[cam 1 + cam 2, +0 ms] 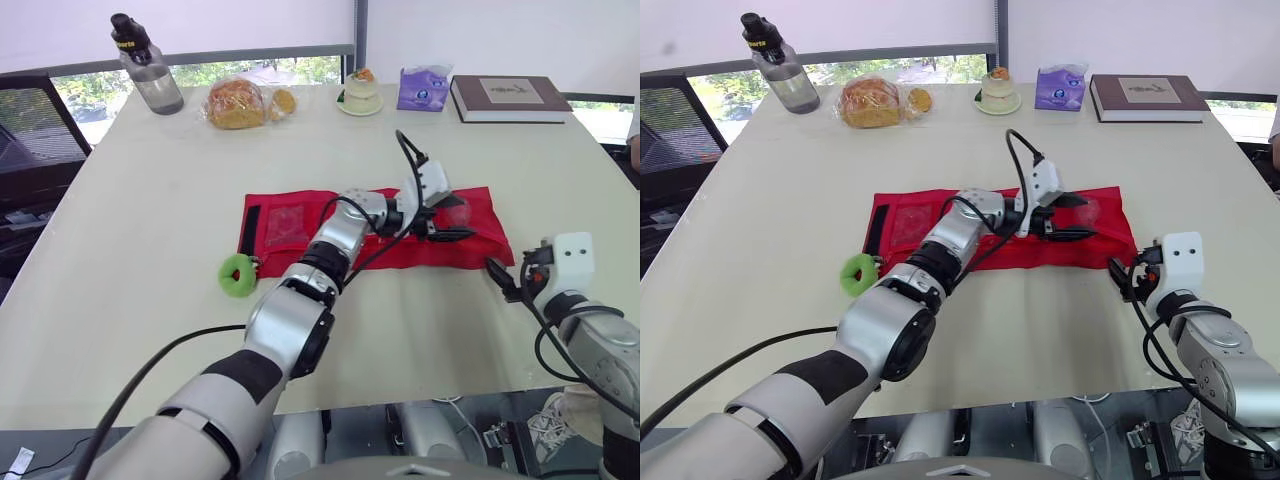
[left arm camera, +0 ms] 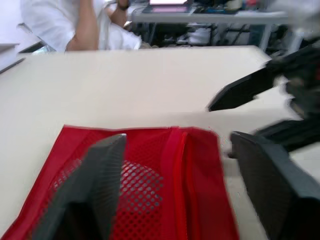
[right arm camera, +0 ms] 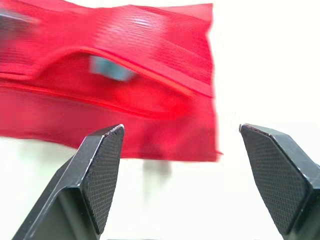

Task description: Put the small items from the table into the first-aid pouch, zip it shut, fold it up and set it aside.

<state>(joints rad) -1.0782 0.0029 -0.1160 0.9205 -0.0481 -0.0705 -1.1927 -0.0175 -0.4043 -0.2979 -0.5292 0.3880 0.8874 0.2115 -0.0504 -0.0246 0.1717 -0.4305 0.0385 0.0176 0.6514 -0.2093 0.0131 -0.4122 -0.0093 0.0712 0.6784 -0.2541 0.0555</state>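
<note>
Red mesh pouch (image 1: 290, 226) lies flat | left tool (image 1: 461, 218) released over it | right tool (image 3: 181, 128) released

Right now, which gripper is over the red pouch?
The left gripper, open above the right half of the pouch. The right gripper, also open, hangs just off the pouch's right edge.

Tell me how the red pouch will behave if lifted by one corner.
The red pouch will probably flop: it lies flat as thin mesh fabric, so a lifted corner would likely drape. It looks light for its size. Its mouth gapes open, so anything inside might slide out when tilted.
</note>
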